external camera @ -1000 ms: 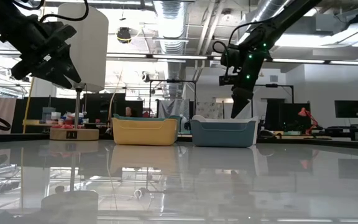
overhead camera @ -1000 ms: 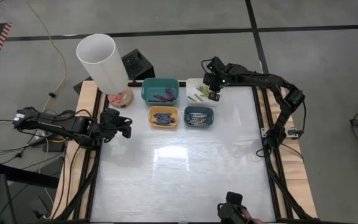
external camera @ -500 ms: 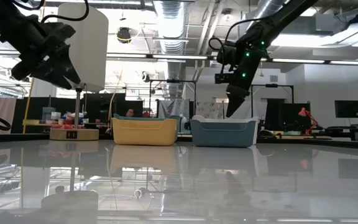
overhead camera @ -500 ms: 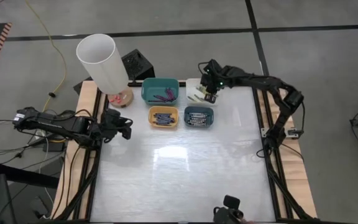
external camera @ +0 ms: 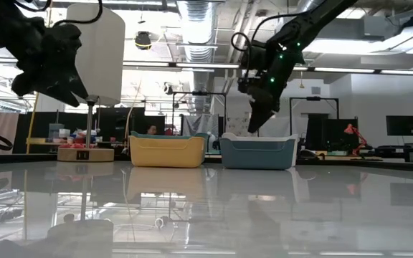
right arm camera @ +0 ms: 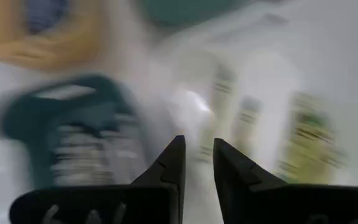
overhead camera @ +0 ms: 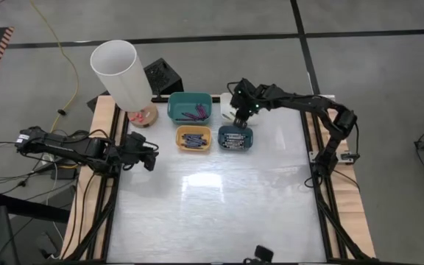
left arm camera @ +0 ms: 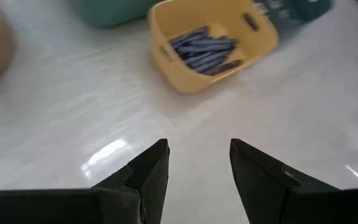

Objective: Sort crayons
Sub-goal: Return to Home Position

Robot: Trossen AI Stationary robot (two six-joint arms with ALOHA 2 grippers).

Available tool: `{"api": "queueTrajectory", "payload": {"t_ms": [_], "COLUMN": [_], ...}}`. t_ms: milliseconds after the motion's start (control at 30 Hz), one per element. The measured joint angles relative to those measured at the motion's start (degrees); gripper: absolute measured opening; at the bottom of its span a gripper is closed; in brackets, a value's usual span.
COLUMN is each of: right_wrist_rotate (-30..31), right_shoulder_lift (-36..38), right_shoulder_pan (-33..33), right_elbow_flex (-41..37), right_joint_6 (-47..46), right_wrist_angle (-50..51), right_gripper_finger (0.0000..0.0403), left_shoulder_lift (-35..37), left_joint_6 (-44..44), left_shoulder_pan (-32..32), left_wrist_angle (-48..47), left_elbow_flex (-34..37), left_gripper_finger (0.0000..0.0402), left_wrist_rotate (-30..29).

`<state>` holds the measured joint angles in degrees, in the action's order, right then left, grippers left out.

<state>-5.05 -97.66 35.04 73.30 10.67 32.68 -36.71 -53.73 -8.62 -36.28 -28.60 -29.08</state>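
Four small bins stand near the table's far edge. A teal bin (overhead camera: 190,107) holds purple crayons, a white bin (overhead camera: 229,110) yellow-green ones, a yellow bin (overhead camera: 193,138) blue ones (left arm camera: 204,48), and a dark blue bin (overhead camera: 235,138) grey ones. My right gripper (overhead camera: 239,118) hangs above the bins, pointing steeply down, over the white bin's near side, right by the dark blue bin (external camera: 257,152). Its wrist view is blurred. My left gripper (overhead camera: 152,158) hovers open over the table's left edge, facing the yellow bin (left arm camera: 210,43), with nothing between its fingers.
A tall white cylinder (overhead camera: 121,73) on a round wooden base stands at the far left corner, beside a black box (overhead camera: 164,76). The white tabletop (overhead camera: 212,199) in front of the bins is bare. A dark object (overhead camera: 260,255) shows at the near edge.
My right gripper has travelled toward the table's left edge at the same height, from the white bin's right side to its near left part by the dark blue bin, rolling its wrist as it went. My left gripper has swung slightly on its wrist, staying in place.
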Motion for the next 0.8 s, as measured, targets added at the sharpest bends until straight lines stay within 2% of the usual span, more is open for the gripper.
{"api": "queueTrajectory", "payload": {"t_ms": [100, 200, 300, 367, 467, 667, 800], "right_wrist_rotate": [-11.06, -21.98, -28.44, -29.17, -28.15, -22.89, -21.44], "right_shoulder_lift": [0.22, 0.87, 3.60, 6.88, 13.74, 27.53, 35.04], "right_shoulder_pan": [-0.30, -0.02, 0.52, 0.63, 1.62, 3.22, 3.33], "right_elbow_flex": [0.89, 3.13, 4.82, 5.32, 5.40, 4.06, 0.82], "right_joint_6": [-1.08, -4.12, -4.89, -4.86, -4.78, -4.19, -5.14], "right_wrist_angle": [0.10, 0.11, 0.00, -0.37, -1.04, -0.76, -0.26], "right_gripper_finger": [0.0076, 0.0076, 0.0076, 0.0076, 0.0076, 0.0076, 0.0076], "left_shoulder_lift": [0.08, 1.33, 3.83, 6.62, 12.45, 24.79, 29.46], "left_joint_6": [3.35, 12.89, 21.31, 24.84, 27.47, 29.73, 30.14], "left_shoulder_pan": [0.00, 0.00, 0.07, 0.21, 0.71, 0.87, 0.87], "left_wrist_angle": [6.51, 18.88, 28.97, 32.72, 33.44, 27.63, 23.61], "left_elbow_flex": [0.00, 0.00, 0.00, 0.00, 0.00, -0.09, -0.07], "left_gripper_finger": [0.0160, 0.0160, 0.0160, 0.0160, 0.0160, 0.0160, 0.0160], "left_wrist_rotate": [-0.27, -0.02, 0.27, 0.10, 0.13, -0.18, -2.01]}}
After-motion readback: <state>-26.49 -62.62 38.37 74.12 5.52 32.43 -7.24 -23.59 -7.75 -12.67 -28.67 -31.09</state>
